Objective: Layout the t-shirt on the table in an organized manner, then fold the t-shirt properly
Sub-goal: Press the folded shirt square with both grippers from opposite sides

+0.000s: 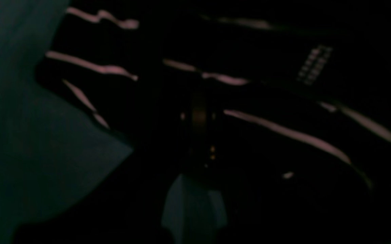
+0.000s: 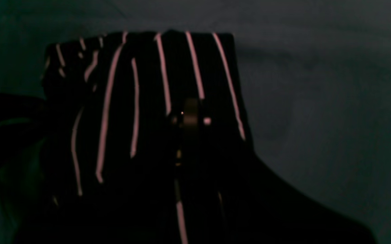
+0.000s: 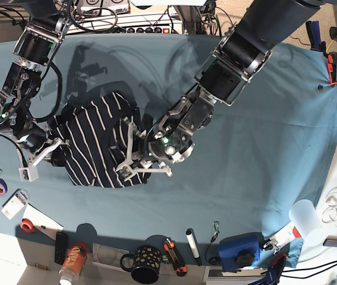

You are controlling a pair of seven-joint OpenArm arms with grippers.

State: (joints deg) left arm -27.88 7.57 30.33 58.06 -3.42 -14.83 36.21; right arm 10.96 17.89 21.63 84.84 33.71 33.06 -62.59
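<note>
The t-shirt (image 3: 94,139), dark with thin white stripes, lies bunched left of the middle of the teal table (image 3: 263,148). My left gripper (image 3: 129,166) is at the shirt's lower right edge and is shut on the fabric. The left wrist view shows creased striped t-shirt (image 1: 283,84) all around the dark gripper (image 1: 199,135), with table (image 1: 19,135) at the left. My right gripper (image 3: 54,145) is shut on the shirt's left edge. In the right wrist view the t-shirt (image 2: 131,101) spreads below the gripper (image 2: 188,118), with table (image 2: 317,101) beyond.
Along the front edge stand a spotted mug (image 3: 147,264), an orange can (image 3: 73,267), a marker (image 3: 191,246), a blue device (image 3: 239,249) and a white cup (image 3: 308,217). Tape rolls (image 3: 0,186) lie at the left edge. A red tool (image 3: 334,66) sits at the far right.
</note>
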